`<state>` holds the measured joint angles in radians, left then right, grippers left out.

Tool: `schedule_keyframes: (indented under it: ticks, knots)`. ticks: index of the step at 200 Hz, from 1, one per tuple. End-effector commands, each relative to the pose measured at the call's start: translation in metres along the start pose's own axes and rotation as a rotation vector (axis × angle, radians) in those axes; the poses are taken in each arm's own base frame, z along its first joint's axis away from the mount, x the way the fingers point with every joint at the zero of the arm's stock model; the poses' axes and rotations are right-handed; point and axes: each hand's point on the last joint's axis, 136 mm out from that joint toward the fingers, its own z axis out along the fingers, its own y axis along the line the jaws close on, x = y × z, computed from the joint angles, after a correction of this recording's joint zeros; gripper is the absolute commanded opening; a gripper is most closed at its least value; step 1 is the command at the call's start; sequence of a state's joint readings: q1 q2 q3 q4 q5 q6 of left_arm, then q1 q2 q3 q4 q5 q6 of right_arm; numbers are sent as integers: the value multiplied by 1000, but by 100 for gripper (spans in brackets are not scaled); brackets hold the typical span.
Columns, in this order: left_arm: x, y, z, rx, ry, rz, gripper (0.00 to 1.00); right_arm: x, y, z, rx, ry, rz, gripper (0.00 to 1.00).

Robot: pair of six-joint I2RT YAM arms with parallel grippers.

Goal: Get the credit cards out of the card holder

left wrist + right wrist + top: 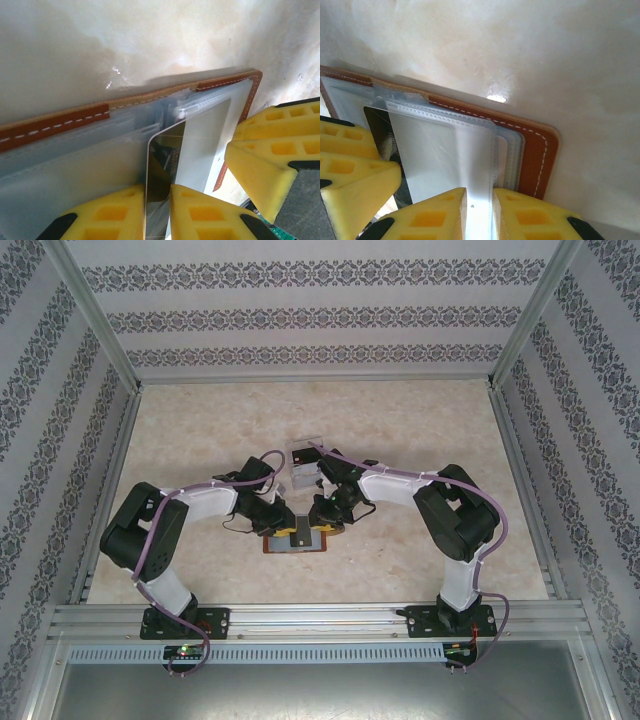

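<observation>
Left gripper [156, 190]: your fingers [107, 215] are drawn in to a narrow slot, and a credit card [162, 157] stands on edge between the pads. The card has a glossy face with a dark patch. Its rounded upper corner stands tilted above the grey-blue inner pockets of the card holder [55, 124]. The lower part of the card is hidden between the fingers, so you cannot tell whether its bottom edge sits in a pocket.

Right gripper [479, 192]: your fingers [532, 217] are likewise almost together, with a clear sleeve [442, 150] between them. This is a stitched transparent leaf that rises from the middle of the card holder. You cannot tell whether it has a card inside.

In each wrist view the other gripper's yellow fingers sit just beside the piece between the pads, over the card holder's inner face.

The card holder lies open and flat on the marbled table [200, 430], its reddish-brown stitched border around the outside. From above, the left gripper is at the card holder's left half and the right gripper at its right half.

A clear tray [303, 455] lies beyond the card holder's far edge, apart from it and partly behind the right arm.
</observation>
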<state>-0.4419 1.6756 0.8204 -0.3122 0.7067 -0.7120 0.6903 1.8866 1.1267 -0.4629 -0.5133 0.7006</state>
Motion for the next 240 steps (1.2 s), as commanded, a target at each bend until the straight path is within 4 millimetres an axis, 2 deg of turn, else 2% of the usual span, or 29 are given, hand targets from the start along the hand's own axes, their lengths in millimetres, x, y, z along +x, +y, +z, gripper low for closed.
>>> schedule_keyframes:
  ticks: [1, 55, 100, 195, 240]
  knots:
    - [-5, -6, -9, 26, -29, 26, 17, 12, -20, 14, 87, 48, 14, 23]
    - [2, -1, -20, -23, -31, 50, 14, 12, -21, 13, 91, 48, 13, 23]
    - [7, 14, -30, -128, -20, 75, 14, 12, -21, 14, 92, 50, 12, 23]
    - [3, 8, -55, -187, -90, 121, 12, 12, -22, 13, 94, 54, 9, 23]
    - [3, 8, -59, -199, -98, 127, 10, 12, -20, 12, 92, 47, 5, 23]
